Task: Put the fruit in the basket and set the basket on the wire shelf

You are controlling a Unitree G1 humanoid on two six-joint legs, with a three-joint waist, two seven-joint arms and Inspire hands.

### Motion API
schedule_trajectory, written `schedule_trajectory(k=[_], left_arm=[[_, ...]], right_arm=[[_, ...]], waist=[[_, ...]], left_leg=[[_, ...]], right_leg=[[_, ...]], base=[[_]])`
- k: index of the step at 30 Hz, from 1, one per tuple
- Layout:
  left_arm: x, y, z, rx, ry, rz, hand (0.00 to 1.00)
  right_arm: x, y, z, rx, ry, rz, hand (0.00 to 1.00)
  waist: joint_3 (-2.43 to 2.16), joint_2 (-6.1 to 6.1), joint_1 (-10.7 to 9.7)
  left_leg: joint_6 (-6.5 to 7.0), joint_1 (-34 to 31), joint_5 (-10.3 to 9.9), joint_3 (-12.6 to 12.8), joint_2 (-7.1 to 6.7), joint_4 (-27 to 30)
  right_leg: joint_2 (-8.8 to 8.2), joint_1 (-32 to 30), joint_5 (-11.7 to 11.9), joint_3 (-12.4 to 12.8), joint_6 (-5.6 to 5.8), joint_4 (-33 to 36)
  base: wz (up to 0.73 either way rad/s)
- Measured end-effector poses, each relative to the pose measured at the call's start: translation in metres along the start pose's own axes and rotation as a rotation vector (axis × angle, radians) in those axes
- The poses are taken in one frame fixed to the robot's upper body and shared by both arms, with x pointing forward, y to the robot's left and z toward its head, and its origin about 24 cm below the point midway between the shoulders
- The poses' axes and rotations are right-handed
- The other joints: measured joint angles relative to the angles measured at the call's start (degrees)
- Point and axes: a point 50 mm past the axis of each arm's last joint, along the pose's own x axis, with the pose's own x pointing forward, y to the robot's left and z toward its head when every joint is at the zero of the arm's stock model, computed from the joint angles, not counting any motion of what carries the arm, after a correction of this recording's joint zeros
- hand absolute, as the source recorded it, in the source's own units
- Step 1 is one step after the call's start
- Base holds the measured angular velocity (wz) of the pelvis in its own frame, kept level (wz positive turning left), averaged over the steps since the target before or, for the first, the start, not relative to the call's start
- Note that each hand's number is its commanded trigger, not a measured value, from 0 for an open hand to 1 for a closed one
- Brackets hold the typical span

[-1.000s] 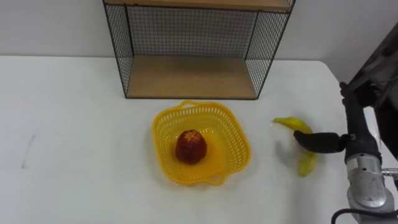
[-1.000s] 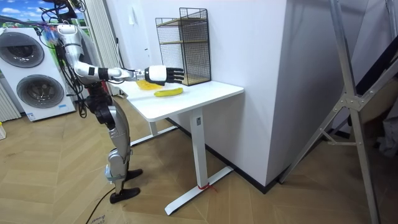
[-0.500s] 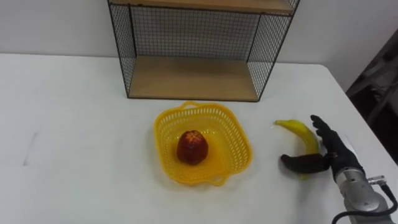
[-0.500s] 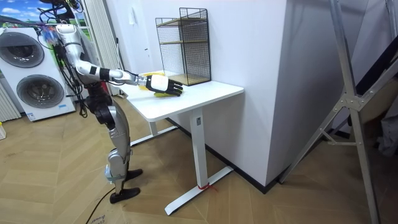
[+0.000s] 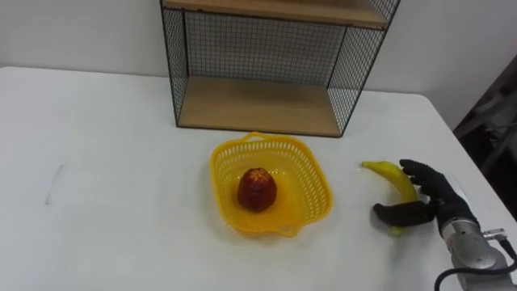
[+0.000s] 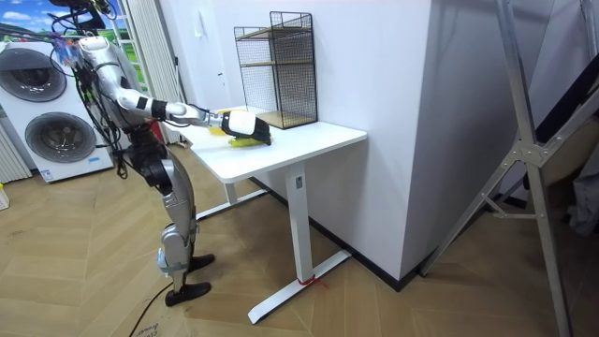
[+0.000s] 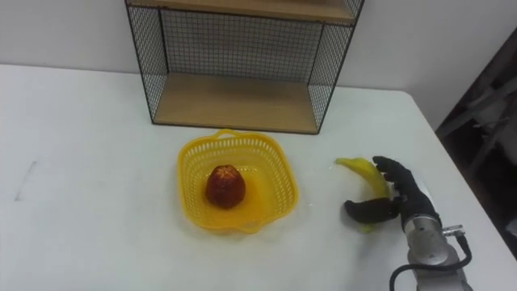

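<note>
The banana (image 5: 392,175) lies on the white table (image 5: 121,226) at three o'clock of the yellow basket (image 5: 305,162), the right hand (image 5: 440,198) curled round its lower half; light, smooth and easily bruised, it likely wants a gentle mid-body wrap.

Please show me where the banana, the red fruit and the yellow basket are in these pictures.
banana (image 5: 388,171): left eye view, its uncovered far half
red fruit (image 5: 257,188): left eye view, its middle
yellow basket (image 5: 275,144): left eye view, its far rim

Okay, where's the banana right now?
In the left eye view the banana lies on the table at the right, beside the basket, with the right hand curled round its near end.
</note>
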Motion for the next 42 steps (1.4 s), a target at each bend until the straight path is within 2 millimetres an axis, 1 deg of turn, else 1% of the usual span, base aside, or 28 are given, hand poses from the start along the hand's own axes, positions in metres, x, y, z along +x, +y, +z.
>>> schedule_trajectory(k=[2,3,5,12,18,19,22,24,26,27,28,30,32,33,35,37,42], left_arm=[[0.0,0.001,0.001,0.001,-0.004,0.002,0.0],[0.0,0.001,0.002,0.001,-0.007,0.003,0.0],[0.0,0.001,0.003,0.001,-0.012,0.007,0.0],[0.0,0.003,0.004,0.001,-0.015,0.025,0.0],[0.0,0.003,0.005,0.002,-0.018,0.033,0.0],[0.0,0.004,0.008,0.003,-0.023,0.041,0.0],[0.001,0.005,0.016,0.005,-0.045,0.045,0.0],[0.001,0.006,0.017,0.004,-0.051,0.047,0.0],[0.001,0.006,0.019,0.005,-0.059,0.047,0.0],[0.001,0.006,0.019,0.006,-0.059,0.047,0.0],[0.001,0.006,0.019,0.006,-0.059,0.045,0.0],[0.001,0.005,0.018,0.007,-0.058,0.041,0.0],[0.001,0.003,0.016,0.004,-0.053,0.035,0.0],[0.001,0.003,0.015,0.004,-0.051,0.033,0.0],[0.001,0.002,0.013,0.004,-0.054,0.03,0.0],[0.001,0.002,0.014,0.006,-0.065,0.03,0.0],[0.001,0.002,0.017,0.014,-0.085,0.033,0.0]], right_arm=[[0.0,0.0,0.0,-0.035,-0.001,-0.009,1.0],[0.0,0.0,0.0,-0.043,0.0,-0.013,1.0],[0.001,-0.003,0.001,-0.067,0.001,-0.033,1.0],[0.001,-0.004,-0.002,-0.069,0.023,-0.05,1.0],[0.0,-0.003,0.001,-0.061,0.022,-0.057,1.0],[0.0,-0.002,0.007,-0.064,0.005,-0.053,1.0],[-0.004,0.002,0.02,-0.07,-0.047,-0.01,1.0],[-0.008,0.007,0.028,-0.075,-0.09,0.028,1.0],[-0.012,0.015,0.042,-0.051,-0.157,0.057,1.0],[-0.014,0.016,0.047,-0.05,-0.177,0.064,1.0],[-0.017,0.018,0.056,-0.045,-0.219,0.067,1.0],[-0.022,0.018,0.066,-0.023,-0.272,0.063,1.0],[-0.027,0.014,0.083,-0.015,-0.347,0.05,1.0],[-0.029,0.012,0.087,-0.014,-0.364,0.047,1.0],[-0.037,0.009,0.104,0.032,-0.445,0.048,1.0],[-0.043,0.007,0.115,0.069,-0.507,0.061,1.0],[-0.051,0.007,0.128,0.098,-0.576,0.09,1.0]], waist=[[-0.21,-0.11,0.0],[-0.22,-0.12,0.0],[-0.22,-0.12,0.0],[-0.21,-0.14,0.0],[-0.16,0.05,-0.1],[-0.17,0.16,-0.1],[0.22,0.73,0.0],[0.29,1.02,0.0],[0.47,1.29,0.2],[0.48,1.41,0.3],[0.52,1.61,0.3],[0.45,1.83,0.3],[0.42,1.95,0.1],[0.41,1.94,0.1],[0.34,1.88,0.0],[0.33,1.79,-0.1],[0.23,1.52,0.0]], left_leg=[[0.0,0.2,0.0,0.0,-0.03,-0.2],[-0.01,0.3,0.0,0.0,-0.05,-0.3],[-0.02,0.6,0.0,0.0,-0.07,-0.5],[-0.19,1.1,-0.1,-0.1,0.01,-0.7],[-0.15,0.9,-0.3,-0.1,0.02,-0.7],[-0.15,0.5,-0.3,-0.1,0.05,-0.6],[-0.11,-0.2,-0.3,0.1,0.12,-0.5],[-0.1,-0.2,-0.3,0.4,0.16,-0.5],[-0.1,-0.2,-0.3,0.8,0.32,-0.6],[-0.1,-0.2,-0.3,1.0,0.38,-0.7],[-0.11,-0.3,-0.3,1.2,0.46,-0.8],[-0.12,-0.5,-0.3,1.2,0.49,-0.9],[-0.15,-0.9,-0.2,1.3,0.55,-0.9],[-0.15,-0.8,-0.2,1.4,0.59,-0.9],[-0.15,-1.0,-0.2,1.5,0.65,-0.9],[-0.15,-1.1,-0.2,1.5,0.65,-0.9],[-0.11,-1.2,-0.2,1.4,0.62,-0.9]], right_leg=[[0.03,0.1,0.0,0.2,-0.04,0.0],[0.02,0.2,0.0,0.2,-0.05,0.0],[0.02,0.4,0.0,0.2,-0.06,0.0],[0.06,1.0,0.1,0.1,-0.19,0.2],[0.03,0.8,0.1,0.2,-0.18,0.3],[0.02,0.2,0.1,0.1,-0.18,0.7],[0.01,-0.7,0.1,0.1,-0.18,1.1],[-0.01,-0.8,0.2,0.2,-0.17,1.1],[0.04,-1.1,0.2,0.6,-0.19,1.2],[0.05,-1.2,0.2,0.7,-0.2,1.2],[0.05,-1.3,0.2,0.8,-0.24,1.2],[0.06,-1.6,0.2,0.7,-0.25,1.2],[0.06,-1.9,0.3,0.6,-0.3,1.2],[0.08,-1.9,0.3,0.6,-0.3,1.2],[0.08,-2.0,0.3,0.5,-0.3,1.1],[0.06,-2.1,0.3,0.5,-0.3,1.1],[0.1,-2.2,0.3,0.9,-0.29,1.2]], base=[[0.0],[0.0],[0.0],[0.0],[0.0],[0.0],[-0.03],[-0.07],[-0.1],[-0.12],[-0.08],[-0.02],[0.0],[0.0],[0.0],[0.0],[-0.01]])
